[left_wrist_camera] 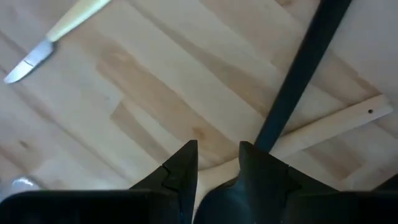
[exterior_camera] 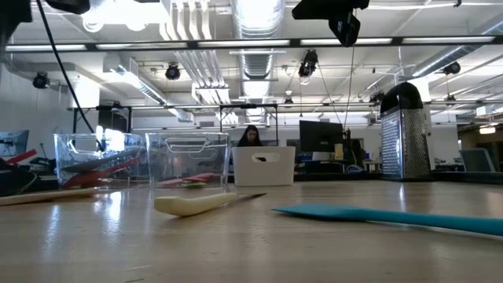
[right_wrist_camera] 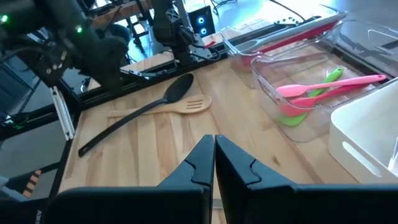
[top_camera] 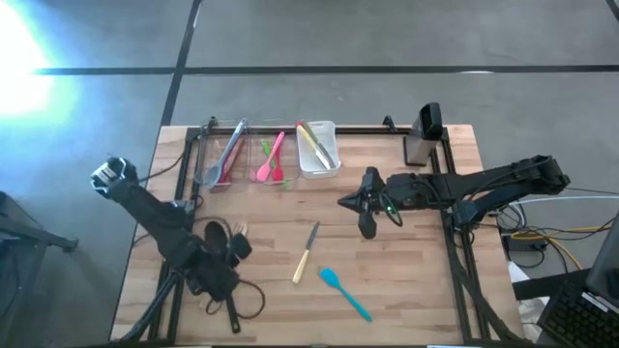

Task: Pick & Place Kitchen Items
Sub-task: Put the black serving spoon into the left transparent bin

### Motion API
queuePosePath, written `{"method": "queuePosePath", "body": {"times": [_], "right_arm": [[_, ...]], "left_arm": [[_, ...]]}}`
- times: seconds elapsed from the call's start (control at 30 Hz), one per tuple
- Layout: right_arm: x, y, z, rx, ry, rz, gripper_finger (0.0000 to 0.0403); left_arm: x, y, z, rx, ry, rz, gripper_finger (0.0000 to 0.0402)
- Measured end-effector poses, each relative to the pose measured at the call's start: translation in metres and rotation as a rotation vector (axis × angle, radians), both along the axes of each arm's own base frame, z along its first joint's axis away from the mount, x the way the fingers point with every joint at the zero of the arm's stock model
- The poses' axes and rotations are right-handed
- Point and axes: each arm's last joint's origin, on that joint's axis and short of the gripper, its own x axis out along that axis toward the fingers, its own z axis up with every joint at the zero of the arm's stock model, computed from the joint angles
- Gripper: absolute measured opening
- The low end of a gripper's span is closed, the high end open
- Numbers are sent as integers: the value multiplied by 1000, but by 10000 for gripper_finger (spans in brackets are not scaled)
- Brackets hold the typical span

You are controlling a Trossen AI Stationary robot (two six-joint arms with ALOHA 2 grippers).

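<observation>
Left gripper (left_wrist_camera: 217, 165) jaws part open above pale wooden fork (left_wrist_camera: 323, 127), glossy black spoon (left_wrist_camera: 305, 74) crossing it, right gripper (right_wrist_camera: 214, 155) pinched empty, clear bin (right_wrist_camera: 311, 93) holding pink spatula (right_wrist_camera: 329, 85).

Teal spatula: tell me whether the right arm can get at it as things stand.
Probably yes. The teal spatula lies alone on bare wood, with only the knife nearby. The right gripper hangs shut above the table, with nothing between them; it must open first.

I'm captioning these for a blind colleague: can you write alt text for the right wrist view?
The right gripper hangs shut above the wooden table. Ahead of it a black spoon lies across a wooden fork. To one side, a clear bin holds a pink spatula and a green utensil.
</observation>
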Motion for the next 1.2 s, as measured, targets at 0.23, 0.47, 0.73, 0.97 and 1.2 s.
{"method": "queuePosePath", "body": {"times": [0.23,0.47,0.73,0.97,1.2], "right_arm": [[0,0,0,24,-2,-8,8],[0,0,0,30,-3,-11,8],[0,0,0,30,-2,-11,8],[0,0,0,30,-2,-11,8],[0,0,0,30,-1,-11,8]], "left_arm": [[3,-29,-19,18,80,-65,120],[9,-44,-35,-2,145,-83,127],[12,-47,-39,-28,119,-111,199],[9,-46,-51,-41,143,-167,223],[7,-44,-74,-80,125,-222,220]]}}
